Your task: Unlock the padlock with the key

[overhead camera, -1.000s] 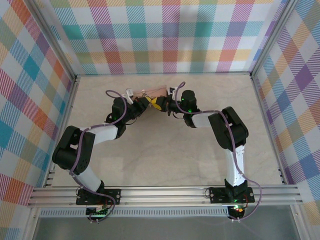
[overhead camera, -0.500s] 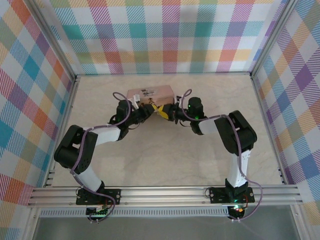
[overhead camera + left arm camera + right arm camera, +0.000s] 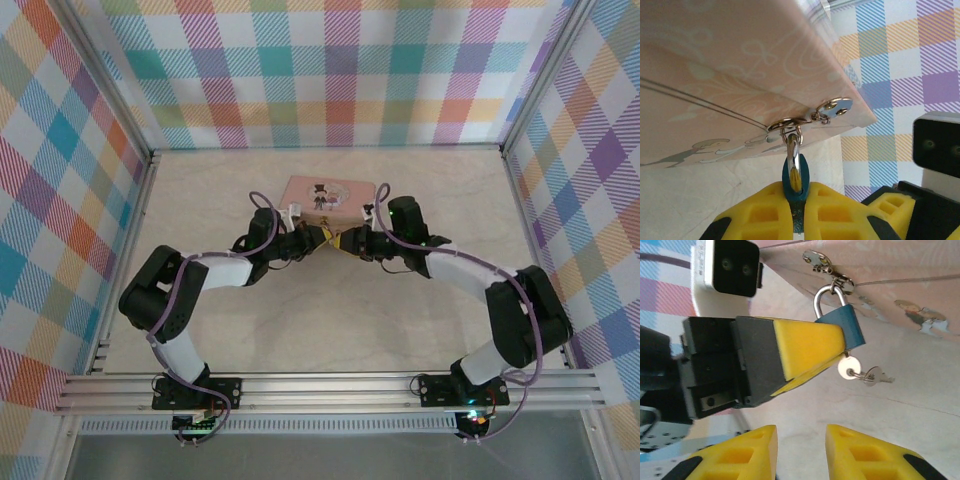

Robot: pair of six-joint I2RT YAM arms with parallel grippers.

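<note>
The padlock point(image 3: 843, 329) is a small blue-teal body with a silver shackle. The shackle passes through the ring of the hasp point(image 3: 821, 262) on the pink tin point(image 3: 328, 197). My left gripper point(image 3: 796, 192) is shut on the padlock point(image 3: 794, 179), with its yellow fingers point(image 3: 807, 346) on both sides of the body. The key point(image 3: 848, 367), round and white-headed, sticks out of the padlock's underside, and a second key point(image 3: 879, 376) hangs from its ring. My right gripper point(image 3: 801, 442) is open a short way off the key, with nothing between its fingers.
The tin stands on the beige table point(image 3: 330, 310) near the back, both grippers meeting just in front of it point(image 3: 333, 240). Checked walls point(image 3: 330, 70) close the back and sides. The arms' elbows point(image 3: 150, 295) reach outward to left and right.
My right gripper has opened and let go of what it pinched. Both arms and the tin have shifted right and toward the front, and the tin's lid now faces up.
</note>
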